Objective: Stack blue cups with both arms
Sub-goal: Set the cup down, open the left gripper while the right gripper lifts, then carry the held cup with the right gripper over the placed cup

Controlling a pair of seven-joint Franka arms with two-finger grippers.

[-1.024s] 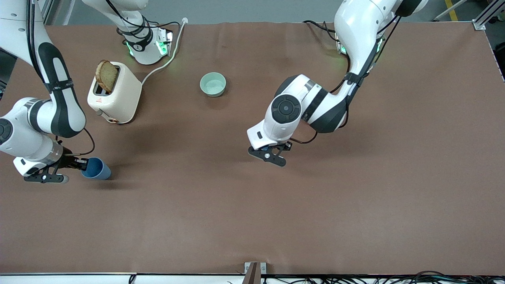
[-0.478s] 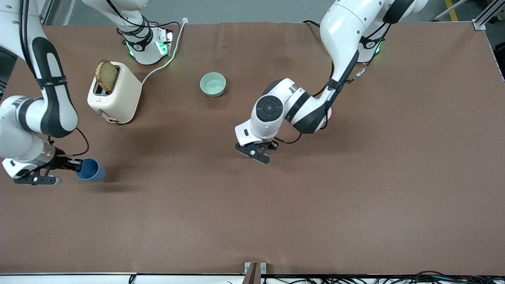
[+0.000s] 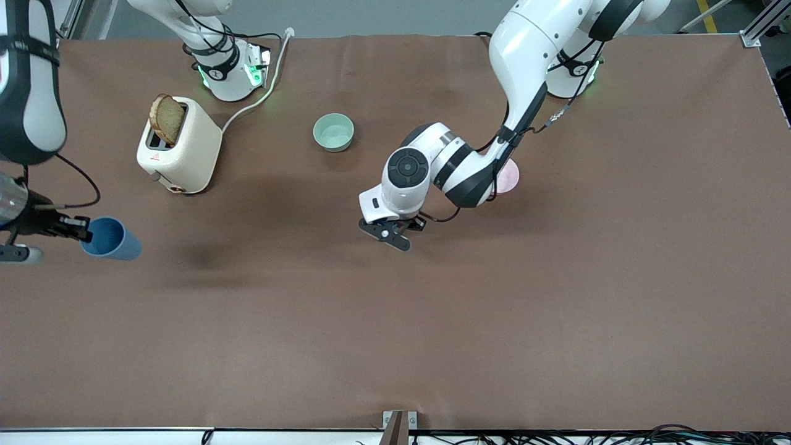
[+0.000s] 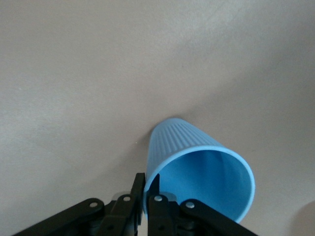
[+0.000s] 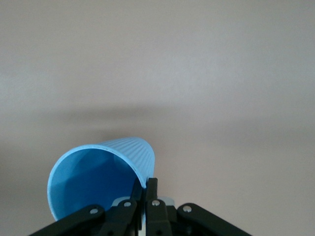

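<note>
Right hand (image 3: 77, 230): at the right arm's end of the desk (image 3: 395, 334), up in the air; its fingers (image 5: 151, 192) are pressed together on the rim of a blue cup (image 3: 111, 239), one inside the wall, one outside.
Right hand's cup: held tilted over bare desk, mouth open toward the hand; the right wrist view shows its ribbed wall and hollow inside (image 5: 101, 179).
Left hand (image 3: 395, 232): over the middle of the desk, pointing down; its fingers (image 4: 156, 189) pinch the rim of the second blue cup (image 4: 199, 169).
Left hand's cup: hidden under the arm in the front view; the left wrist view shows it tilted, its base on the desk, gripped at the lip.
Pink bowl (image 3: 510, 176): partly hidden by the left arm, on the desk.
Toaster (image 3: 179, 145): cream, with a slice of bread (image 3: 167, 117) standing in its slot.
Green bowl (image 3: 334, 131): upright, farther from the front camera than the left hand.
</note>
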